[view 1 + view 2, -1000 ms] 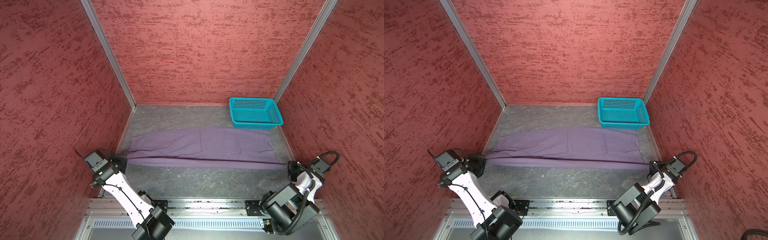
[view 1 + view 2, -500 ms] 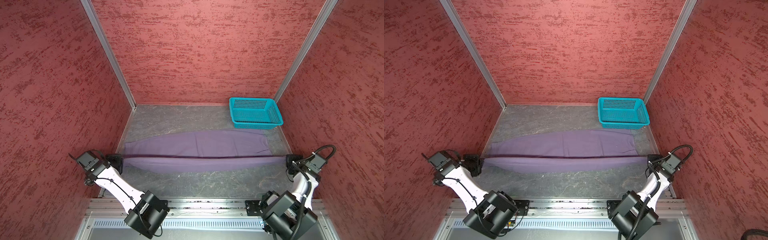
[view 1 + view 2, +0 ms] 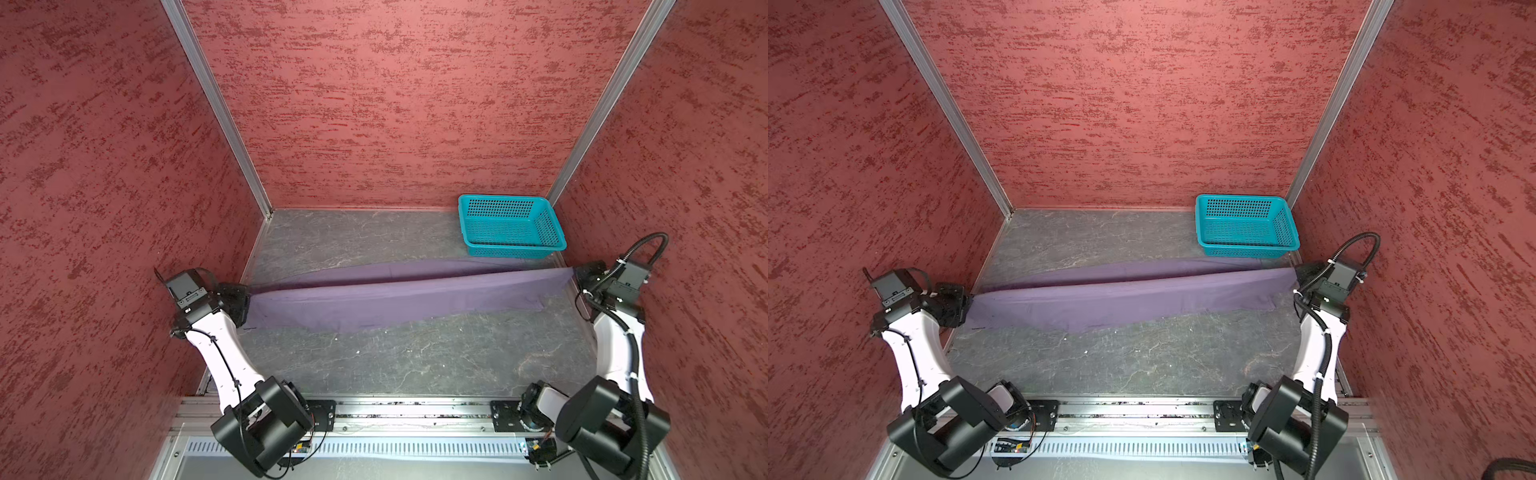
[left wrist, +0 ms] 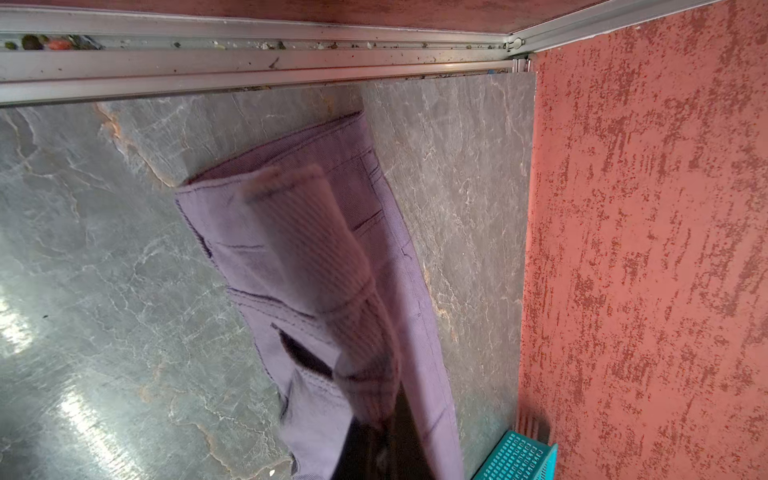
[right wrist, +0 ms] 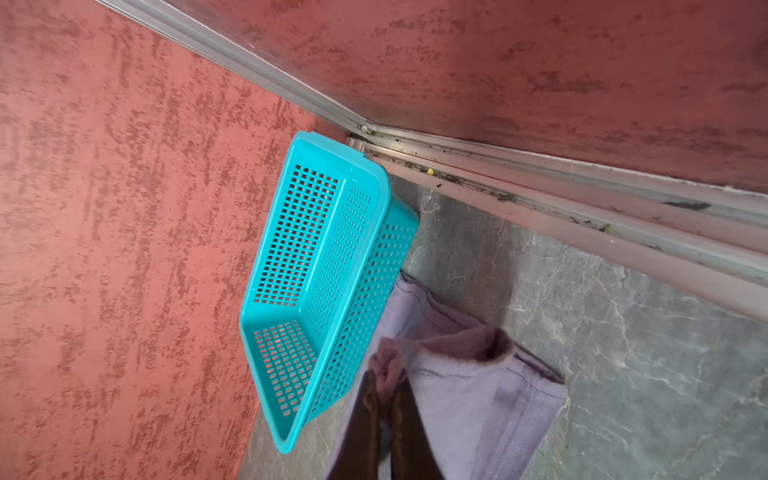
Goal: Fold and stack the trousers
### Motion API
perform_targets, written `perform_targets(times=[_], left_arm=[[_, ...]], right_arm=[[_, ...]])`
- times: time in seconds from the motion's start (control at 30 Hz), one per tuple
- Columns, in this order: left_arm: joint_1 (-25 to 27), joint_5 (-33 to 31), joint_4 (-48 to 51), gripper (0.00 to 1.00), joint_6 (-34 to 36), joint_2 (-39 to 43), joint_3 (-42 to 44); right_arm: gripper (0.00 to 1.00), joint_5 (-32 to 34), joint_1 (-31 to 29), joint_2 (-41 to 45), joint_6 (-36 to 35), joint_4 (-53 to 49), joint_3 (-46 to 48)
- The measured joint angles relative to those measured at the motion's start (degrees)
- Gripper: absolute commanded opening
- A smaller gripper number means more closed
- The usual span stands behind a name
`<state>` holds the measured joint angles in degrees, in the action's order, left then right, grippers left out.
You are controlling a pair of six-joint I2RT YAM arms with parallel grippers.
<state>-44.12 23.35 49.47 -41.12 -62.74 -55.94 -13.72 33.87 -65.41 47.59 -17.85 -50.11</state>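
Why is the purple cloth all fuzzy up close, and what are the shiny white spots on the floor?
Left wrist view: the fold of the trousers nearest the lens is out of focus; glare makes white patches on the grey table. Right wrist view: the right gripper and its pinched cloth look soft, the teal basket sharp. Both top views: crisp, evenly lit.

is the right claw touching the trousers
Touching. The right wrist view shows the right claw shut on a bunched corner of the trousers.
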Motion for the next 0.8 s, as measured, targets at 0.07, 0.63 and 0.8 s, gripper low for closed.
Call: perform_targets(times=[0.07,0.63,0.8], left_arm=[[0.6,-0.6,-0.1,0.0,-0.1,-0.9,0.0],[4.0,-4.1,1.6,0.0,0.6,-3.5,-4.0],[2.0,-3.9,3.9,0.0,1.2,-1.1,-5.8]], right_arm=[[0.0,0.5,-0.4,-1.4,-0.3,0.0,0.0],[0.0,4.3,-1.2,-1.2,-1.8,-1.4,-2.0],[0.0,6.1,-1.2,2.9,-1.8,-3.3,-3.0]])
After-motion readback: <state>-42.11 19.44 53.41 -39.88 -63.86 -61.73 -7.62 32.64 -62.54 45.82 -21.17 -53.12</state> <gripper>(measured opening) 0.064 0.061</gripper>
